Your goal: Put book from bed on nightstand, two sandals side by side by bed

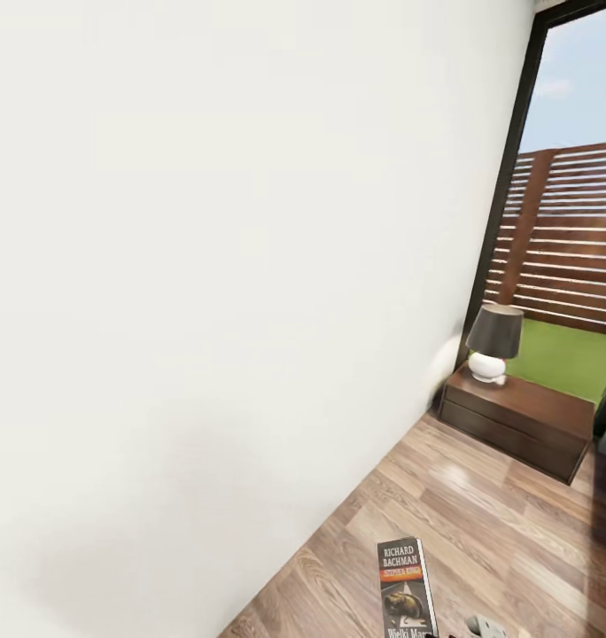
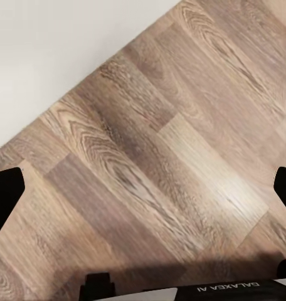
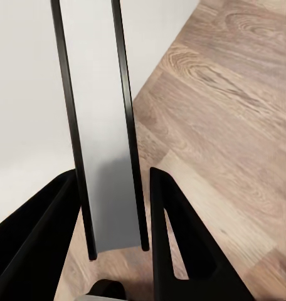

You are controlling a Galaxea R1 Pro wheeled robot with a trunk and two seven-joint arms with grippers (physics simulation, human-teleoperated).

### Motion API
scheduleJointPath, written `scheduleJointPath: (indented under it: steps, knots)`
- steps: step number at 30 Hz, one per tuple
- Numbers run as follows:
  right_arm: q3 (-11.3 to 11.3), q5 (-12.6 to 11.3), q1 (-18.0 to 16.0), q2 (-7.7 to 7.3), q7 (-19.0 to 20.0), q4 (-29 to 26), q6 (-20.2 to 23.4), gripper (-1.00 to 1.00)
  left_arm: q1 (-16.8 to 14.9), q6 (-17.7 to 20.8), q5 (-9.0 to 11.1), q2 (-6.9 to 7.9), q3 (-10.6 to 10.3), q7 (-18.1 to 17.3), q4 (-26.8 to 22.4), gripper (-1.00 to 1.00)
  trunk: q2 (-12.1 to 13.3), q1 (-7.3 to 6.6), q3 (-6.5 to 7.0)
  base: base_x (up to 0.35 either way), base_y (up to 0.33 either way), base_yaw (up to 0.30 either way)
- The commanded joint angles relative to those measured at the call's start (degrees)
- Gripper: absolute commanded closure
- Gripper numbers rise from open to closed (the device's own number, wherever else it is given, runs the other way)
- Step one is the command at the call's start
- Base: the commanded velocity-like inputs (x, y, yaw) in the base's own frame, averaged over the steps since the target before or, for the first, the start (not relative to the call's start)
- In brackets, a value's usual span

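One thin paperback book (image 1: 406, 589) with a black cover, an orange band and the name "RICHARD BACHMAN" stands at the lower edge of the head view, held above the grey-brown wood-plank floor (image 1: 480, 514). In the right wrist view the same book (image 3: 102, 144) appears edge-on, a pale panel between two dark edges, set between the two black fingers (image 3: 180, 244) of the right gripper (image 3: 115, 219), which pinch it from both sides.

The left gripper (image 2: 143, 191) points down at the floor (image 2: 155, 144); its black fingers (image 2: 5, 194) are spread wide apart with nothing between them.

A large plain white wall (image 1: 232, 266) runs beside the robot. Further along this wall stands a low dark brown wooden two-drawer nightstand (image 1: 516, 421) with a glossy top. A lamp (image 1: 493, 341) with a dark shade and a round white base sits on the nightstand. Behind it, a tall dark-framed window (image 1: 516, 151) shows green grass and a brown slatted fence (image 1: 564, 235).
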Motion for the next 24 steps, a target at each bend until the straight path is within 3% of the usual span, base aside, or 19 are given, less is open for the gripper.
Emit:
scheduleJointPath:
  steps: [1, 12, 24]
  knots:
    - [-0.7, 0.0, -0.1, 0.01, 0.2, 0.0, 0.2, 1.0, 0.0, -0.2, 0.6, 0.02, -0.5, -0.2, 0.1, -1.0, -0.1, 0.01, -0.08, 0.0, 0.0, -0.3]
    - [-0.7, 0.0, -0.1, 0.01, 0.2, 0.0, 0.2, 1.0, 0.0, -0.2, 0.6, 0.02, -0.5, -0.2, 0.1, -1.0, -0.1, 0.01, -0.08, 0.007, 0.0, -0.3]
    - [-0.7, 0.0, -0.1, 0.02, 0.2, 0.0, 0.2, 1.0, 0.0, -0.2, 0.6, 0.02, -0.5, -0.2, 0.1, -1.0, -0.1, 0.01, -0.08, 0.229, 0.0, -0.3]
